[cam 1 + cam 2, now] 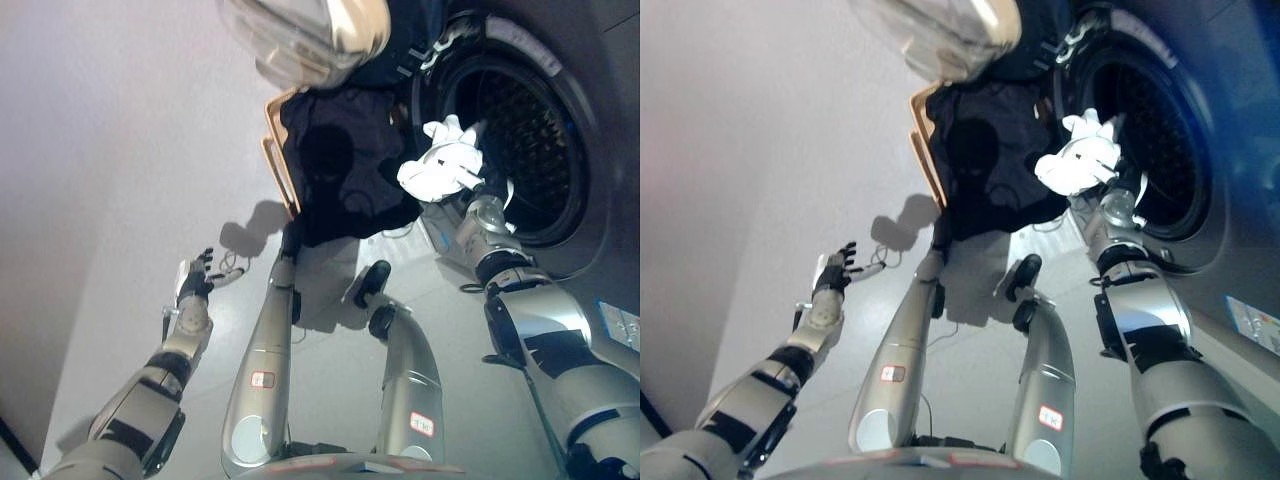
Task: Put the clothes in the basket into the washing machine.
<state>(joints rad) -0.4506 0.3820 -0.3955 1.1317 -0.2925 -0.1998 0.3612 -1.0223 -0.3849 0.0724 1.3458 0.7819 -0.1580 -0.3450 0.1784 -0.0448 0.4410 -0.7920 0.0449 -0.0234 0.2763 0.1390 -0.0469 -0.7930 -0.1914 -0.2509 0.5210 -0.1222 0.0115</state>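
Two hands show here, well apart from each other. The right hand [470, 192] is raised at the mouth of the washing machine [560, 110], just at the lower rim of the round opening, and it is wrapped in a bunched white garment [440, 165]; whether its fingers are curled round the cloth or straight cannot be told, since the cloth hides them. The white garment hangs at the edge of the opening, partly in front of the perforated drum [1160, 150] and not fully inside it. The machine's door [305, 35] stands swung open at the top of the view, its glass bowl facing down.

Beside the machine, to its left, stands the laundry basket [275, 150] with a light wooden rim. A dark garment [345, 165] fills it and spills over its near edge toward the floor [120, 150].

The left hand [195, 280] is held low over the pale floor, away from the basket, with its fingers spread apart and relaxed, holding nothing.
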